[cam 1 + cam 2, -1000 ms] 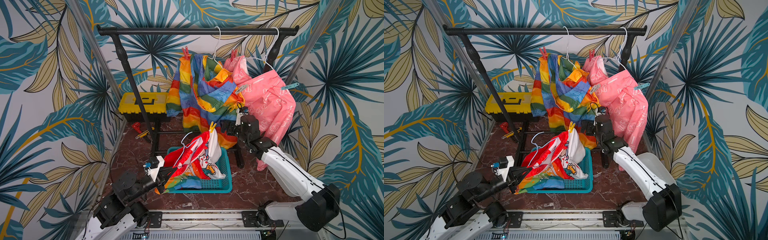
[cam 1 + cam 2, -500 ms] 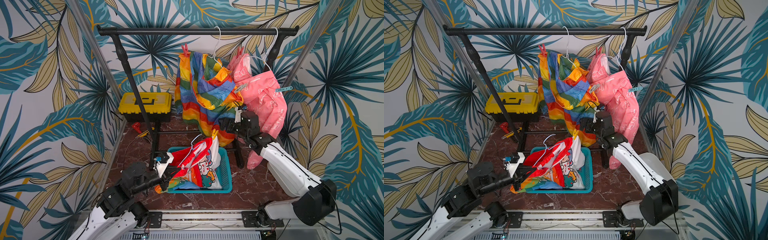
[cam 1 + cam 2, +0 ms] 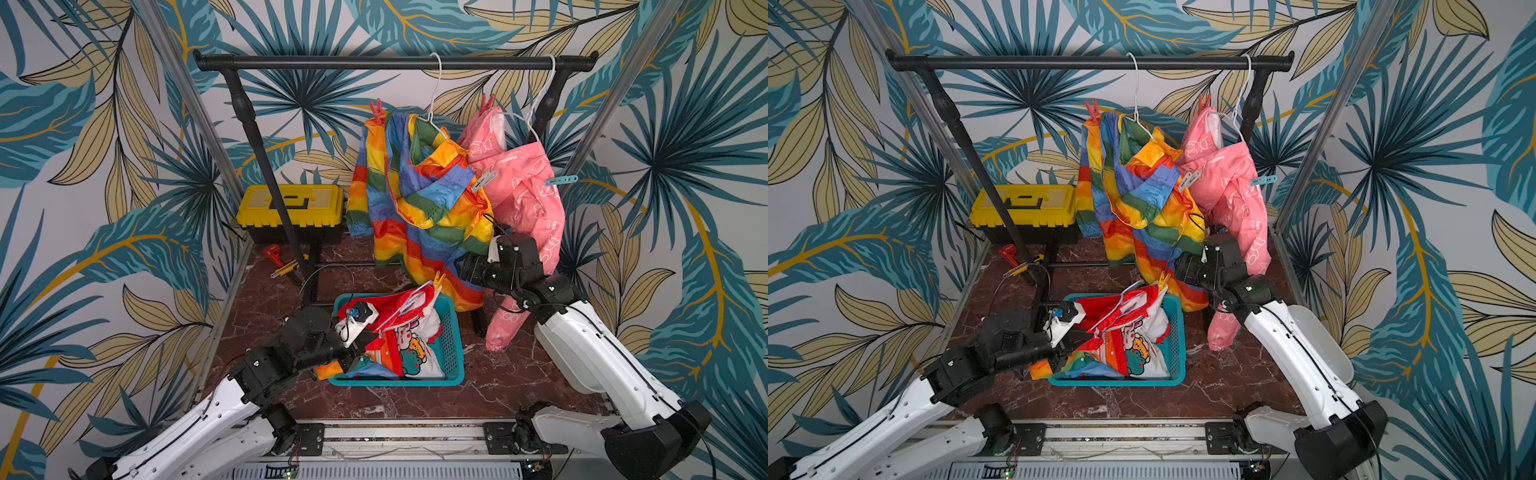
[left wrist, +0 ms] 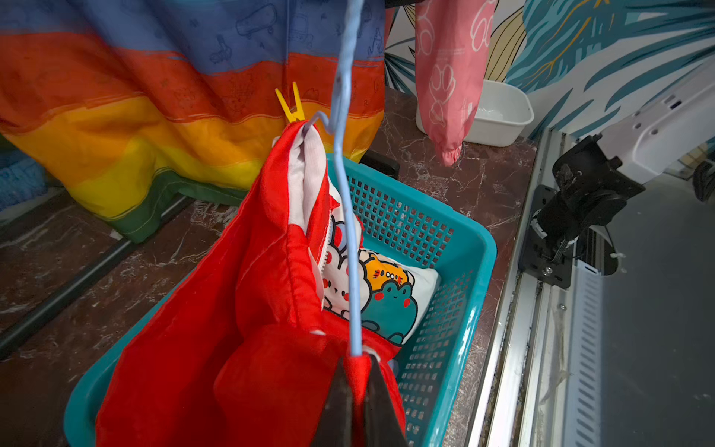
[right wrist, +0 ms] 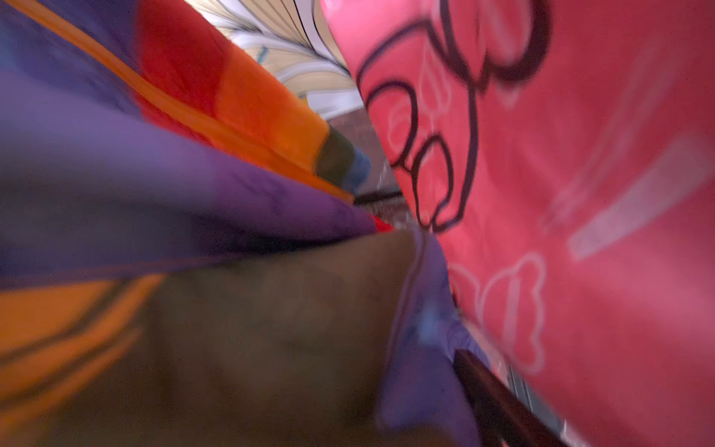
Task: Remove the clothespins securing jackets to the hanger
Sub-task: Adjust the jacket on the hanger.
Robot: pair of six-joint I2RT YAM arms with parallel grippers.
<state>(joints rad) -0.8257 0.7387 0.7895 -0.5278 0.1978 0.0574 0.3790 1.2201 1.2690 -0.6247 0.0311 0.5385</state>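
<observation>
— Where is the left gripper (image 4: 358,365)?
— In the lower left part of the top views, at the left side of the teal basket (image 3: 451,332). Its jaws are pressed together on the red jacket (image 4: 232,309), and the blue hanger (image 4: 344,193) runs down to the same spot.
— And the clothespins?
— The yellow clothespin (image 3: 438,279) sits at the top of the red jacket, mid-frame. Higher, a red-pink clothespin (image 3: 377,111) is clipped on the rainbow jacket (image 3: 415,199). A grey clothespin (image 3: 484,179) sits between the rainbow jacket and the pink jacket (image 3: 523,191). A light blue clothespin (image 3: 562,180) sticks out at the right.
— The right gripper (image 3: 467,268)?
— Right of centre, against the rainbow cloth. It is open, though its wrist view is blurred.
</observation>
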